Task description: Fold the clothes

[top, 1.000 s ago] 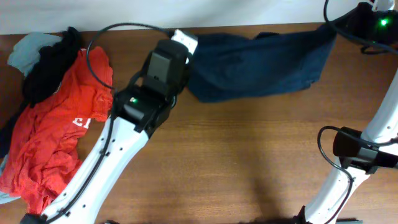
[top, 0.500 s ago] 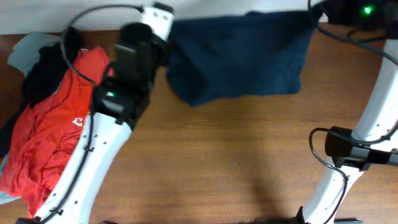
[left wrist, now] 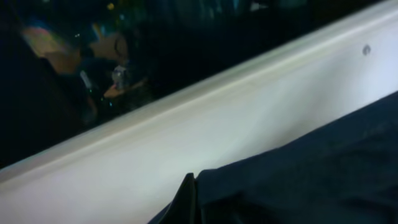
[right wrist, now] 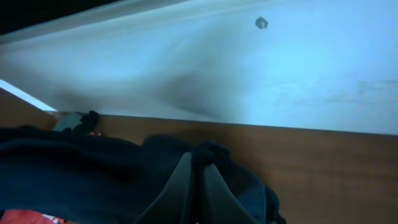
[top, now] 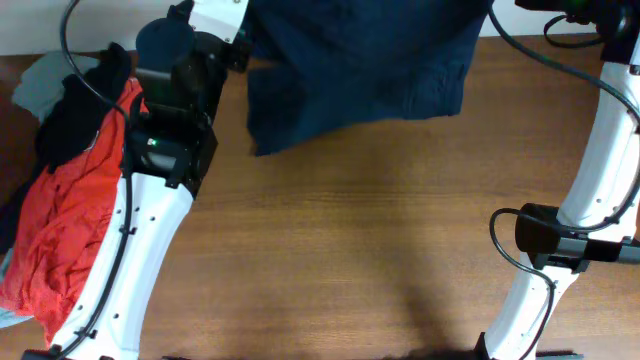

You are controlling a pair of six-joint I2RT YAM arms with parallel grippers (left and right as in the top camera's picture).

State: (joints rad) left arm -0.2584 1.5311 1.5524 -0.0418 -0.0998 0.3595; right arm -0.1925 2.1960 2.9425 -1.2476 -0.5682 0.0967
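The clothes (top: 360, 70), a single navy garment, are held up and spread over the far edge of the desk (top: 350, 250). The long axis runs left to right. The top edge is far and the loose hem is nearer, reaching nearest at its left corner. The left pincer (left wrist: 188, 193) is pinched tight on the top left corner. The right pincer (right wrist: 196, 171) is pinched tight on a bunched fold at the top right. A red shirt (top: 70, 220) and a black garment (top: 75, 120) lie at the left of the desk, apart from the clothes.
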